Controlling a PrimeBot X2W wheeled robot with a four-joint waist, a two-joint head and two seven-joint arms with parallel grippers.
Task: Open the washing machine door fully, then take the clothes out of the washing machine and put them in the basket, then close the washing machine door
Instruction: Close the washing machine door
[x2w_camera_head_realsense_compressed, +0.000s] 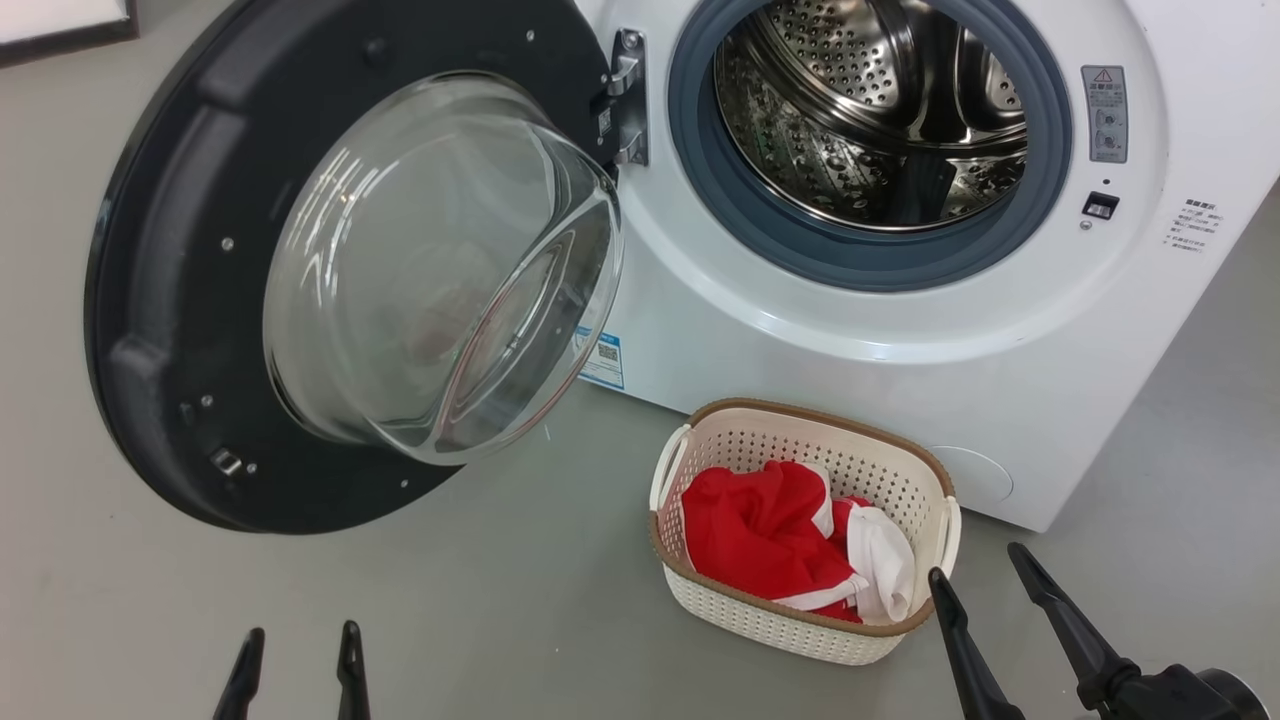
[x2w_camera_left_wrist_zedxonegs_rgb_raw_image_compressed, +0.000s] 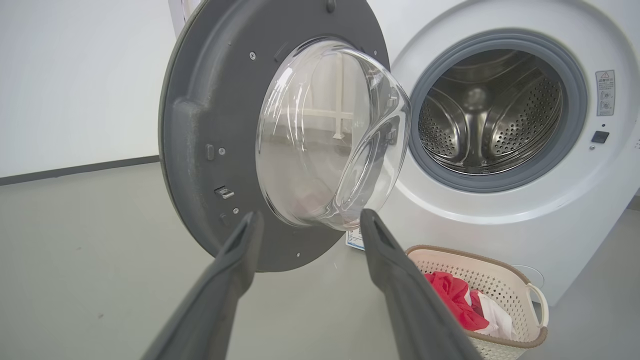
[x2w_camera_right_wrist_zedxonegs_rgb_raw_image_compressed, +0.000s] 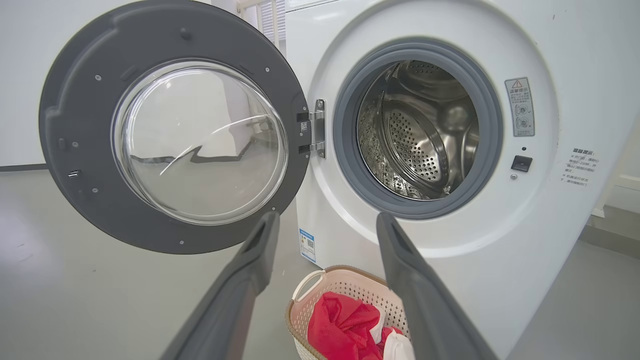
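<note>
Washing machine door (x2w_camera_head_realsense_compressed: 170, 300) swung wide to the left on its hinge, exposing the steel drum (x2w_camera_head_realsense_compressed: 860, 130) of the washing machine (x2w_camera_head_realsense_compressed: 760, 340). Basket (x2w_camera_head_realsense_compressed: 800, 630) on the floor just in front of the machine, below the opening, with the red and white clothes (x2w_camera_head_realsense_compressed: 760, 530) inside. Left gripper (x2w_camera_head_realsense_compressed: 302, 630) released, fingers spread, grasping nothing. Right gripper (x2w_camera_head_realsense_compressed: 975, 560) likewise released, just beside the basket's right end.

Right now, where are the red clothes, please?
Head view, lower right: the red fabric clothes lie inside the cream perforated basket, before the white washing machine.
</note>
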